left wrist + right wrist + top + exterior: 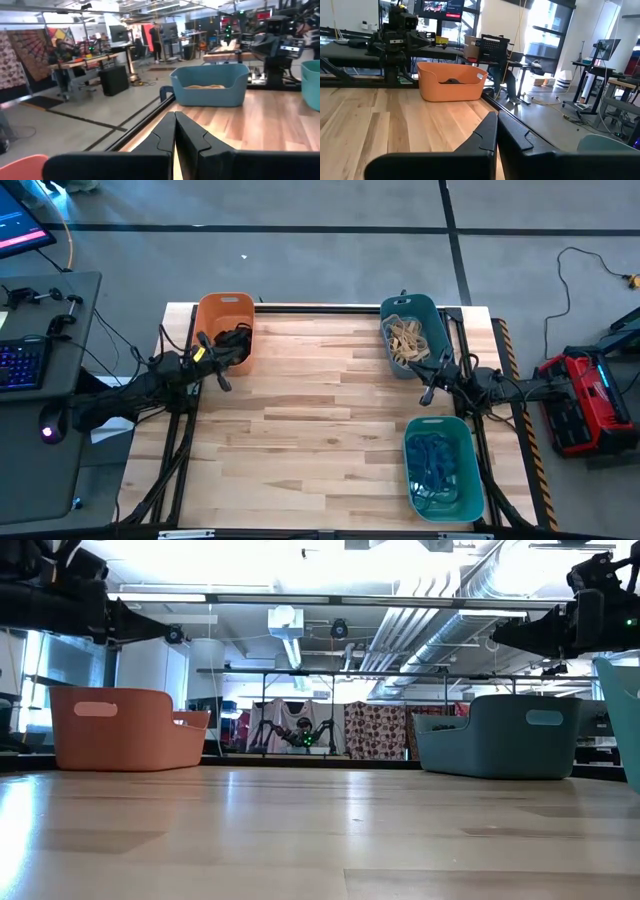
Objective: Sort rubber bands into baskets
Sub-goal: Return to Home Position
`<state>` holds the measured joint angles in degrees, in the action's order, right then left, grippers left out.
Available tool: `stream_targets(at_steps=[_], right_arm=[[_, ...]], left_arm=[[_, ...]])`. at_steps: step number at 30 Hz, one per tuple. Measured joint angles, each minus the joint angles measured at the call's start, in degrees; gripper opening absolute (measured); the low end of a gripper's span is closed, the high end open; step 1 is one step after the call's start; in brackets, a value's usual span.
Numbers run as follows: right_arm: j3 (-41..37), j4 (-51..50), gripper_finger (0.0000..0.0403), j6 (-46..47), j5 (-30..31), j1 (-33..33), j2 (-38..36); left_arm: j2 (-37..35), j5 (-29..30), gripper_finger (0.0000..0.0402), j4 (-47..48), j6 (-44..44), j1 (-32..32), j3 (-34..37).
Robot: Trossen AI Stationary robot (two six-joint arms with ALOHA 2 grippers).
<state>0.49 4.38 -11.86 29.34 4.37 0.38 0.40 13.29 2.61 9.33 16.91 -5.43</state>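
Note:
The orange basket (226, 328) stands at the table's far left and holds black rubber bands (234, 340). The dark teal basket (414, 335) at the far right holds tan rubber bands (408, 338). The lighter green basket (443, 470) at the near right holds blue rubber bands (433, 463). My left gripper (222, 380) is shut and empty, raised beside the orange basket's near end. My right gripper (428, 393) is shut and empty, raised near the teal basket's near end. Their shut fingers show in the left wrist view (175, 131) and the right wrist view (497, 131).
The wooden table (320, 430) is bare between the baskets. Black cables run along both side rails. A desk with a keyboard (22, 365) stands left of the table, and a red device (585, 395) lies on the floor to the right.

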Motion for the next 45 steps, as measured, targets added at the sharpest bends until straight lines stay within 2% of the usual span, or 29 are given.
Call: stream_targets(at_steps=[13, 45], right_arm=[[0.00, 0.00, 0.0000, -0.20, -0.04, -0.01, 0.00], [0.00, 0.00, 0.0000, -0.20, -0.22, -0.01, 0.00]], left_arm=[[0.00, 0.39, 0.0000, 0.15, -3.12, 0.00, 0.00], [0.00, 0.38, 0.0000, 0.17, -3.14, -0.05, 0.00]])
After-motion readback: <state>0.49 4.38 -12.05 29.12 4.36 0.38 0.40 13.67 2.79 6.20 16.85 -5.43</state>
